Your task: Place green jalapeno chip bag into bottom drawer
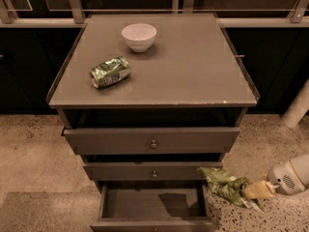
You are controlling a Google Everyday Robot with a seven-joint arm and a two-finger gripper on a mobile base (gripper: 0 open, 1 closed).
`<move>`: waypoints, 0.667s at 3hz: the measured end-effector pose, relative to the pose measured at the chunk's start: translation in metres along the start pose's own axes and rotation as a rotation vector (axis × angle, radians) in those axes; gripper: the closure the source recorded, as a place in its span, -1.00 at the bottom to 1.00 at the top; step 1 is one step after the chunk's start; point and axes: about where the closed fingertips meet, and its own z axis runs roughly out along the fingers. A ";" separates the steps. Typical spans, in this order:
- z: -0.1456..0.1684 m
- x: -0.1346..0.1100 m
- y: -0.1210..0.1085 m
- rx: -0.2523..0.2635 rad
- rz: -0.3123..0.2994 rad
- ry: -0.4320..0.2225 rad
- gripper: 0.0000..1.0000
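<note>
The green jalapeno chip bag [223, 182] is a crumpled green foil bag held at the lower right, just beside the cabinet's right edge. My gripper [254, 191] comes in from the right on a white arm and is shut on the bag's right end. The bag hangs to the right of the bottom drawer [153, 222], which is pulled open and shows an empty grey inside. The bag's left tip reaches near the drawer's right wall.
A crushed green-and-white can [110, 72] and a white bowl [139, 36] sit on the cabinet top [193, 76]. Two upper drawers with round knobs [153, 144] are slightly out. Speckled floor lies on both sides. A white post [298, 108] stands at the right.
</note>
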 end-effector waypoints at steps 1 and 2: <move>0.047 0.012 -0.032 -0.089 0.037 -0.084 1.00; 0.087 0.021 -0.063 -0.108 0.063 -0.135 1.00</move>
